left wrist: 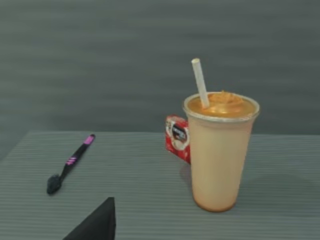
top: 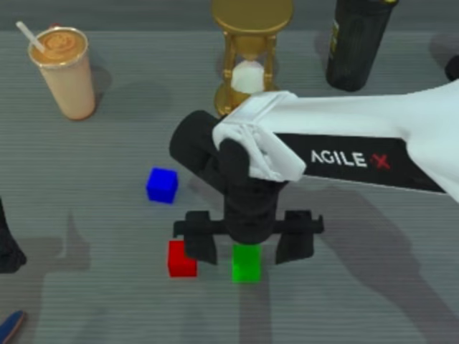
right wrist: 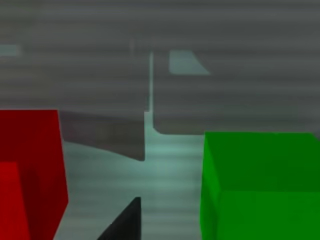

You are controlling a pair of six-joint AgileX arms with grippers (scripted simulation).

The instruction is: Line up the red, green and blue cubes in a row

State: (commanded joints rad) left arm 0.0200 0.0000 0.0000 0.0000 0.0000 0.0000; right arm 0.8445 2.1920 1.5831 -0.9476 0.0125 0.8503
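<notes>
The white right arm [top: 358,154] reaches in from the desk's right edge, nearest the overhead camera, and its right pincer [top: 247,247] hangs spread wide over the front-centre of the desk. One finger [top: 199,247] stands between the red cube [top: 181,259] and the green cube [top: 246,262]; the other stands just right of the green cube, so the green cube sits in the gap, ungripped as far as can be told. Red and green lie side by side near the front edge. The blue cube [top: 162,185] sits apart, toward the back and the left edge. It looks to be the next piece to fetch. The left arm [top: 8,247] is parked at the left edge, one dark finger of its pincer in sight.
</notes>
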